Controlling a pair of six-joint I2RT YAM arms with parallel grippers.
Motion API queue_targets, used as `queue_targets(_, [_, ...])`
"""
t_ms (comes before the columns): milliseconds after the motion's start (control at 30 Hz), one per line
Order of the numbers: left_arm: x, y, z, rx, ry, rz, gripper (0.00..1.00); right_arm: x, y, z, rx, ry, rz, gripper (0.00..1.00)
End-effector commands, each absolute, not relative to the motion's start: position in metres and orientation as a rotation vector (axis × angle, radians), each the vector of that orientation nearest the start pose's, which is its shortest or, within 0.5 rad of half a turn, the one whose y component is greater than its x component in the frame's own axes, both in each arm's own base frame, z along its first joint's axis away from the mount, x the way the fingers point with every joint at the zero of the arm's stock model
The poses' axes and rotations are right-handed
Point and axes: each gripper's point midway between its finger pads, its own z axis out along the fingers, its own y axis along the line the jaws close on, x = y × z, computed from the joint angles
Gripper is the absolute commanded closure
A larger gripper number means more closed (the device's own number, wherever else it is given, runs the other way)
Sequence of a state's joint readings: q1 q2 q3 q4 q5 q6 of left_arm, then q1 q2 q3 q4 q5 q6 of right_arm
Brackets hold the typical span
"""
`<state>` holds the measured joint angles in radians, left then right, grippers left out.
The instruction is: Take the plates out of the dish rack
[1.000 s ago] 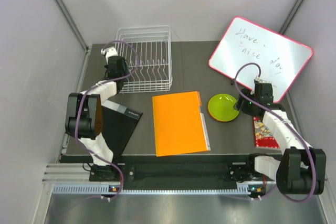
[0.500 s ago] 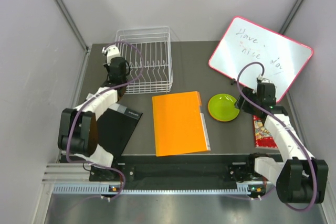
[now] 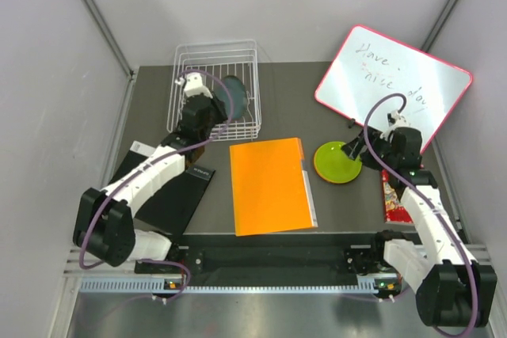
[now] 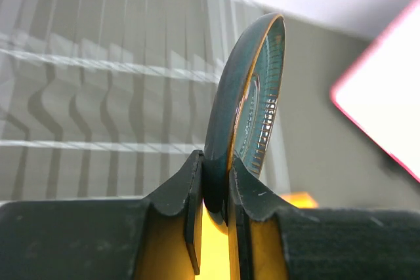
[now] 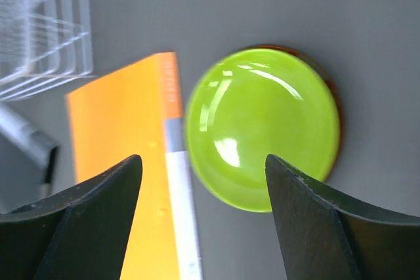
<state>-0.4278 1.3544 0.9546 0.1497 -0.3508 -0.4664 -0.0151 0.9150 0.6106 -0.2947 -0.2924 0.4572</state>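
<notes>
My left gripper is shut on the bottom rim of the dark teal plate, which stands on edge over the white wire dish rack. In the left wrist view the plate rises upright out of the gripper, with the rack's wires blurred behind it. The lime green plate lies flat on the table to the right of the orange folder. Above its right side hangs my right gripper, open and holding nothing. In the right wrist view the green plate lies below the spread gripper, and a darker rim peeks from under it.
An orange folder lies mid-table, close to the green plate's left edge. A pink-framed whiteboard leans at the back right. A black notebook lies front left, and a red patterned flat item sits under my right arm.
My left arm swung right from the rack's left side, and the teal plate now shows in its grip above the rack. My right gripper opened wider and rose higher over the green plate.
</notes>
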Motion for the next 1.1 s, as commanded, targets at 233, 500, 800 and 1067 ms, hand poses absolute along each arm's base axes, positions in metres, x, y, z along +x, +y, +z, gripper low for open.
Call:
queue_targets(233, [0.35,-0.328,0.255,-0.004,1.791,-1.089,1.0,0.294,0.144,0.198,0.126,1.937,0.946,0.24])
queue_targets(500, [0.323,-0.377,0.241,0.091,1.829,-1.264,1.0,0.301,0.172,0.193,0.125,1.903,1.093,0.24])
queue_targets(800, [0.311,-0.374,0.247,0.104,1.81,-1.296,1.0,0.309,0.166,0.161,0.165,2.005,1.014,0.24])
queue_targets(1067, [0.296,-0.379,0.251,0.116,1.793,-1.409,1.0,0.307,0.174,0.171,0.09,1.949,1.074,0.44])
